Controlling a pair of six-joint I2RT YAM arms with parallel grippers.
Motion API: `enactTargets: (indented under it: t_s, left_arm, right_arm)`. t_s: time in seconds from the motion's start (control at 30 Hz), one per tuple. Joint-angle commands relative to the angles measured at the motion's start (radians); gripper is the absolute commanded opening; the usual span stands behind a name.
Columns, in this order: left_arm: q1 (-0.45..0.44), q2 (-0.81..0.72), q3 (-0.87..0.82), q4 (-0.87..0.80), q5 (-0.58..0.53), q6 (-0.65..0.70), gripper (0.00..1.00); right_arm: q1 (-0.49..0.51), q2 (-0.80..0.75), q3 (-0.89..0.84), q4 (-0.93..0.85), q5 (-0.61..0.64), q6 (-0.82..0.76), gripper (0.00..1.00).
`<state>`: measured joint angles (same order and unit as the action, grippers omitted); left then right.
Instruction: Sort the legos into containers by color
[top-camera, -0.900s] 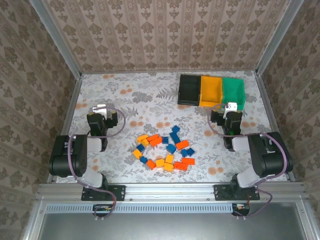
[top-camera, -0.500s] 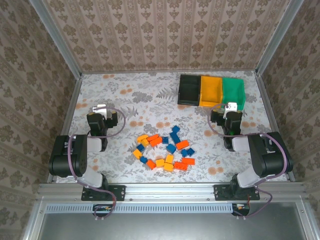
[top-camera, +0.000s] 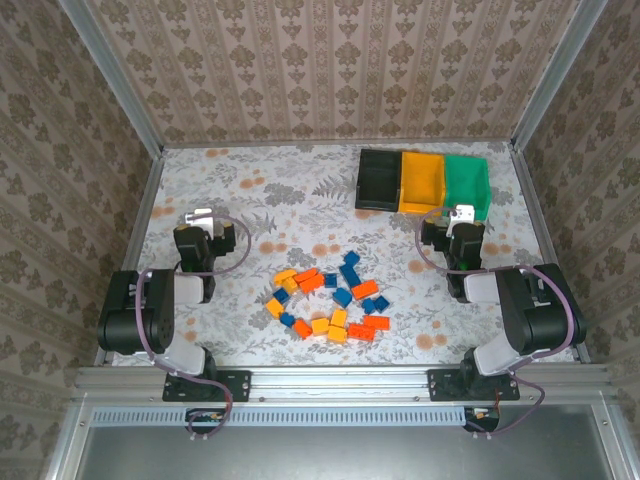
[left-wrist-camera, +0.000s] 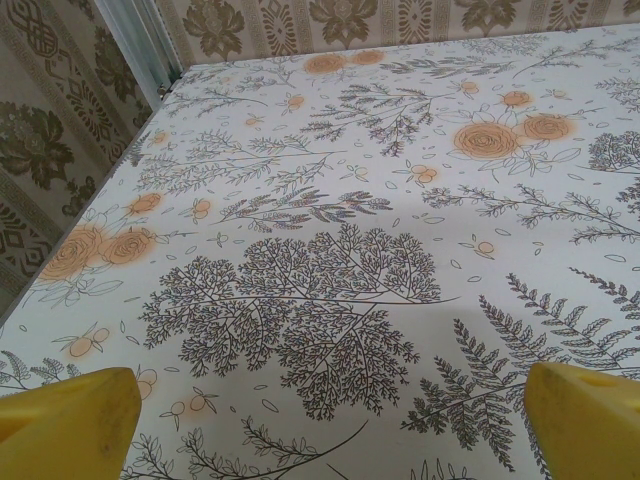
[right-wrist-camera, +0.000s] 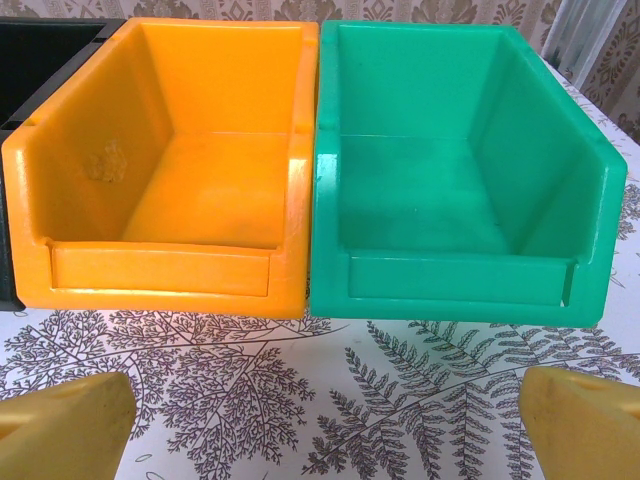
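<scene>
- Floral-print worktop (top-camera: 250, 200), walled by patterned panels, seen from above: the legos (top-camera: 330, 300) lie in a loose cluster at the near middle, between the left arm (top-camera: 150, 305) and the right arm (top-camera: 535, 310). They are well apart from the containers at the far right, a black bin (top-camera: 378, 180), an orange-yellow bin (top-camera: 421, 182) and a green bin (top-camera: 466, 180) joined in a row. No brick is lifted, so I judge that sorting has not begun and the first pick is the step in hand.
- Left wrist: yellow fingertips (left-wrist-camera: 70, 420) sit at the bottom corners with bare worktop between them, so the left jaws are wide open and empty.
- Right wrist: its yellow fingertips (right-wrist-camera: 585, 420) are spread the same way, so the right jaws are open and empty too. This close view shows the orange-yellow and green bins' bare floors, which the overhead view leaves vague. The black bin is cut off at the left edge; it is probably empty.
- The next move calls for an arm to swing toward the cluster, lower its open jaws over an edge brick and close without nudging the neighbours.
</scene>
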<state>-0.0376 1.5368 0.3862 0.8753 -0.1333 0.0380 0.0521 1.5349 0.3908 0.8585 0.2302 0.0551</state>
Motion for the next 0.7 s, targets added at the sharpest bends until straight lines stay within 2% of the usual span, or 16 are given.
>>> enactTargets:
  t_s: [0.0,0.37,0.4,0.57,0.67]
  left_arm:
    - [0.005,0.004,0.005,0.013,0.013,-0.004,1.00]
    - [0.002,0.004,0.004,0.019,0.006,-0.001,1.00]
    - [-0.007,-0.009,0.007,0.006,-0.013,0.005,1.00]
    - [-0.021,-0.148,0.131,-0.323,-0.056,0.005,1.00]
    - [-0.022,-0.209,0.154,-0.358,-0.078,-0.017,1.00]
  right_arm:
    - [-0.005,-0.004,0.000,0.028,-0.014,-0.003,1.00]
    - [-0.005,-0.006,-0.001,0.034,-0.011,-0.003,1.00]
    - [0.003,-0.018,0.003,0.022,0.017,-0.003,1.00]
    - [0.025,-0.136,0.165,-0.374,0.067,0.000,1.00]
    - [0.030,-0.192,0.219,-0.477,0.117,0.050,1.00]
